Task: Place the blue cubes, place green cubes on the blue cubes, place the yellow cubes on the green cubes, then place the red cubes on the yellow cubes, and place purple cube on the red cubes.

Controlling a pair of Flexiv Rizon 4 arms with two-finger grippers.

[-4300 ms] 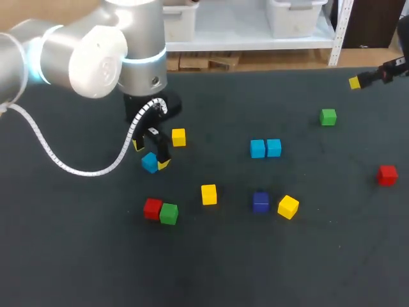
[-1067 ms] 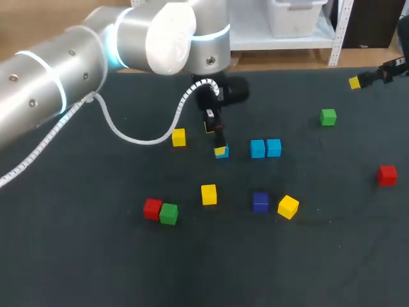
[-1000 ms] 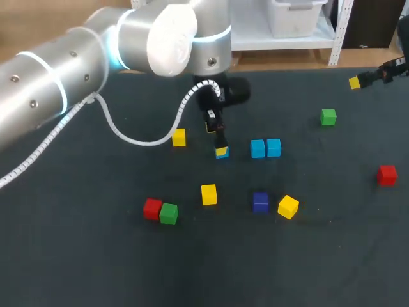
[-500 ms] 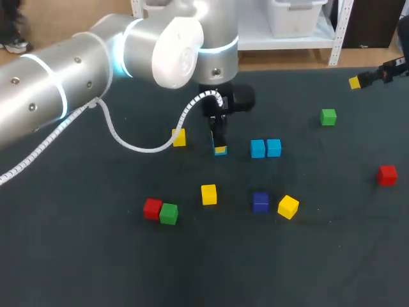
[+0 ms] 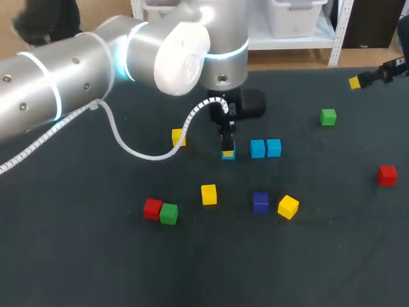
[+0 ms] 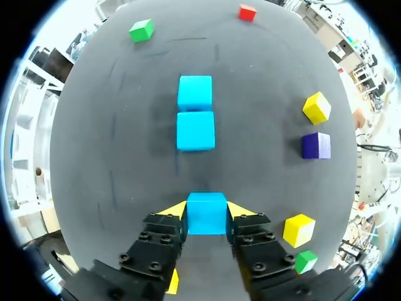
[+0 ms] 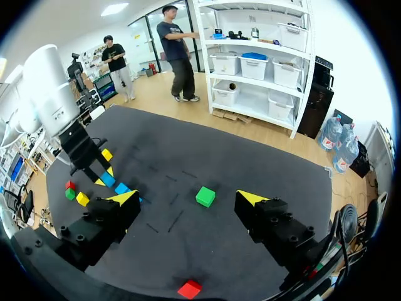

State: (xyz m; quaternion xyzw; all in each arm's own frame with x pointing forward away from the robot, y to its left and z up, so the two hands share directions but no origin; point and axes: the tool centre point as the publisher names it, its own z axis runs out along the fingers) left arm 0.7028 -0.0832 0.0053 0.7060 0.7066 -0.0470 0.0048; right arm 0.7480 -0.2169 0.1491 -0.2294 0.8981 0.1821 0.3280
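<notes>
The blue-layer step looks under way: the left hand clamps a blue cube just beside the blue pair on the tabletop, so next it should line it up and let go.

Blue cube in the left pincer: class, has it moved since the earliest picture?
Yes. The held blue cube went right, past the yellow cube, toward the blue pair.

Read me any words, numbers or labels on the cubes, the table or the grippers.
None can be read. The blue cube in the left gripper and the other cubes show plain faces; the table and the right gripper bear no print that I can make out.
</notes>
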